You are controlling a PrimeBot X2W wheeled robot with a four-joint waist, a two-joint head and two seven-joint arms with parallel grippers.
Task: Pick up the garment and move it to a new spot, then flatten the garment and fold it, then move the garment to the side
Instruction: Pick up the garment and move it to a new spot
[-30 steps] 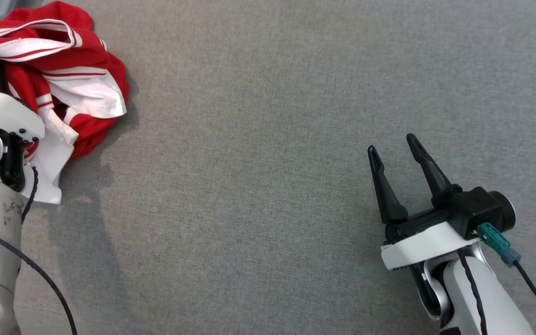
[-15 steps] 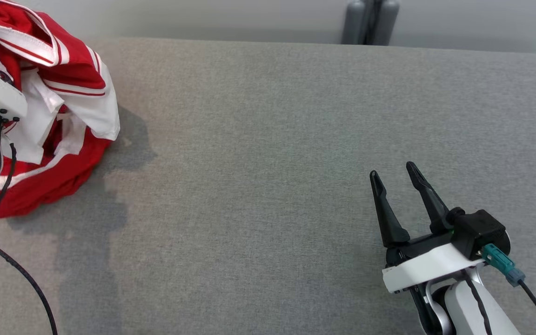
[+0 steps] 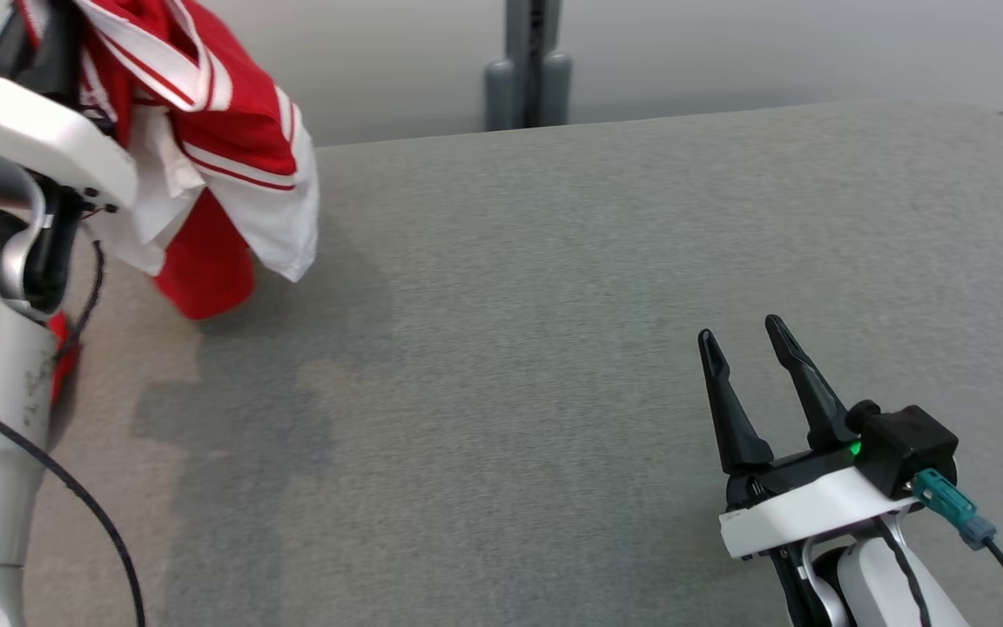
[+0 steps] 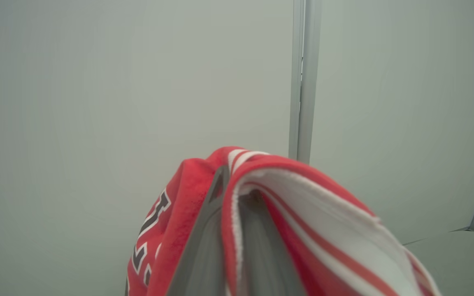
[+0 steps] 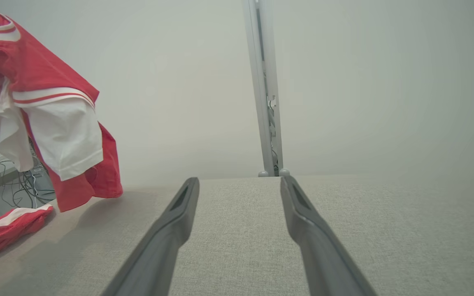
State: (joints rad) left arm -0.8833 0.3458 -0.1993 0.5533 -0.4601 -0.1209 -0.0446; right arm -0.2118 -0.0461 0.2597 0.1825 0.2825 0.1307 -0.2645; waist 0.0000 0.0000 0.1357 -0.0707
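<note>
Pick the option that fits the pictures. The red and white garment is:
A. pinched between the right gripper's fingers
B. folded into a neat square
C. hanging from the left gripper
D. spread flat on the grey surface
C: the garment hangs bunched from the left gripper, which is shut on its cloth, while the right gripper stands open and empty over the grey surface.

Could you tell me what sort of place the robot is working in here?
Probably a robotics lab or test room rather than a home: a grey fabric-covered table stands against plain pale partition panels joined by a metal post, with loose cables on the floor beside it.
</note>
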